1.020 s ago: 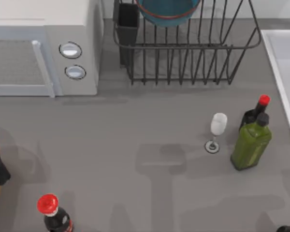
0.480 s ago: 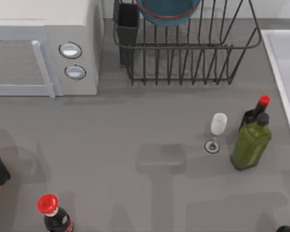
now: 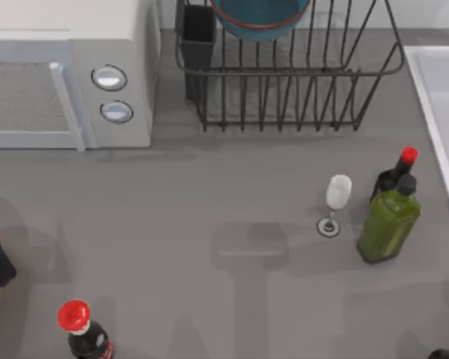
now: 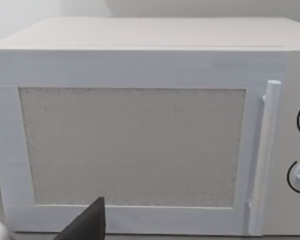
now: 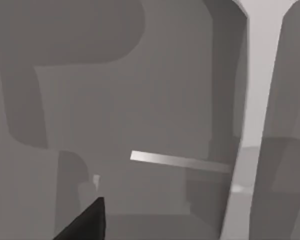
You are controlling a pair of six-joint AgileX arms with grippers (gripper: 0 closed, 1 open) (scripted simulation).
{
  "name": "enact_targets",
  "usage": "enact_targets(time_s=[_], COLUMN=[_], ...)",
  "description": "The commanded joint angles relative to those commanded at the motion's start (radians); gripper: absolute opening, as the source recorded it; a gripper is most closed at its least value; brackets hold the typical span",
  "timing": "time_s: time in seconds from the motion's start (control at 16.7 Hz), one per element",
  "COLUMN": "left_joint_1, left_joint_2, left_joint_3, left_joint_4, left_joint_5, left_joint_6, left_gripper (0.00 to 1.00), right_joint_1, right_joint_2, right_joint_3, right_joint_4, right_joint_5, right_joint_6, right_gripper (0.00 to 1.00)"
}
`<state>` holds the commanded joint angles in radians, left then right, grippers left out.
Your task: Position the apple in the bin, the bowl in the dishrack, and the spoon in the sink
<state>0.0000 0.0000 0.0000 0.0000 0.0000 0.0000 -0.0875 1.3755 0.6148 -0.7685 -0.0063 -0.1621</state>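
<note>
grey table [image 3: 209,224] | bowl [image 3: 260,15] tilted on edge in dishrack [image 3: 284,82] — end effector states: cannot tell

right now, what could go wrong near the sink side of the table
The wine glass stands thin-stemmed right beside the green bottle and the red-capped dark bottle, all close to the sink rim. The right arm, at the top view's lower right corner, would likely sweep past them on the way to the sink and could tip the glass. The bowl already sits in the dishrack, which a wide swing might jostle.
</note>
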Motion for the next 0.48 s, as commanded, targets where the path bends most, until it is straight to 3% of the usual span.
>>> enact_targets(time_s=[0.24,0.48], left_joint_1=[0.0,0.0], left_joint_2=[0.0,0.0], left_joint_3=[0.0,0.0], left_joint_4=[0.0,0.0], left_joint_5=[0.0,0.0], left_joint_6=[0.0,0.0], left_gripper=[1.0,1.0], right_joint_1=[0.002,0.002], right_joint_2=[0.082,0.103], right_joint_3=[-0.089,-0.109], right_joint_4=[0.178,0.211], right_joint_5=[0.0,0.0], right_joint_6=[0.003,0.004], right_gripper=[1.0,1.0])
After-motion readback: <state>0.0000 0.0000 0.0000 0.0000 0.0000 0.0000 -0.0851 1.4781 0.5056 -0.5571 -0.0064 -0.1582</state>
